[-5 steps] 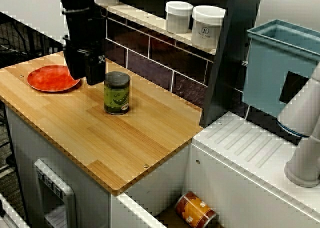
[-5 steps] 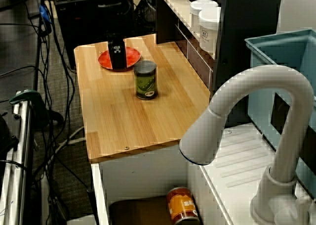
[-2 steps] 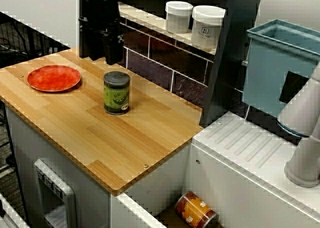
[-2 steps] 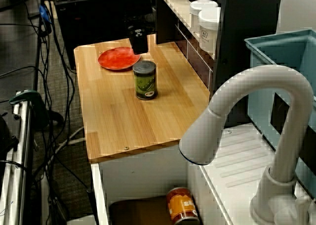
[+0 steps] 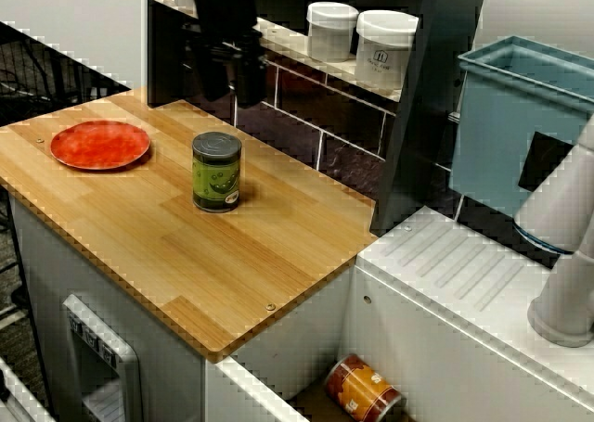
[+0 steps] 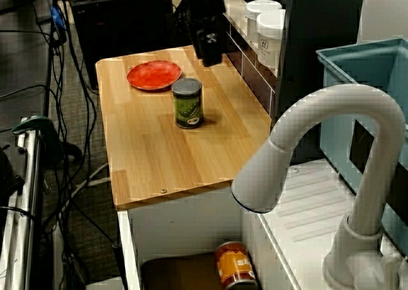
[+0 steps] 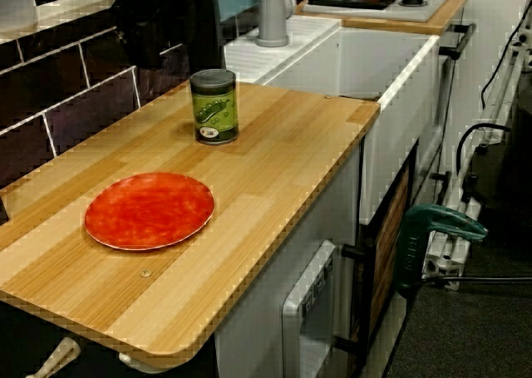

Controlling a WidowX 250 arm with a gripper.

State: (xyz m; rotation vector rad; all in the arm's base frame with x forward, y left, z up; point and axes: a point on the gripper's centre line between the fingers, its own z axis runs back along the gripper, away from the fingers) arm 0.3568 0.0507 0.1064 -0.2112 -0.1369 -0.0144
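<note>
My black gripper (image 5: pixel 230 93) hangs in the air at the back of the wooden counter (image 5: pixel 232 264), just in front of the dark tiled wall and under the shelf edge. Its two fingers point down with a gap between them and nothing in it. In the view from over the faucet the gripper (image 6: pixel 209 51) is behind and above a green can (image 6: pixel 188 103). That green can (image 5: pixel 217 172) stands upright, nearest to the gripper but well below and apart from it. A red plate (image 5: pixel 100 145) lies further left. The view from the counter's end shows the can (image 7: pixel 214 106), the plate and the gripper.
Two white jars (image 5: pixel 331 31) (image 5: pixel 385 49) stand on the shelf right of the gripper. A blue bin (image 5: pixel 520 116) sits at the far right. A white faucet (image 6: pixel 319 150) arches over the sink, where an orange can (image 5: pixel 364 390) lies on its side.
The gripper has risen from just above the red plate and moved right along the back wall, ending above and behind the green can. The can and the plate have stayed put.
</note>
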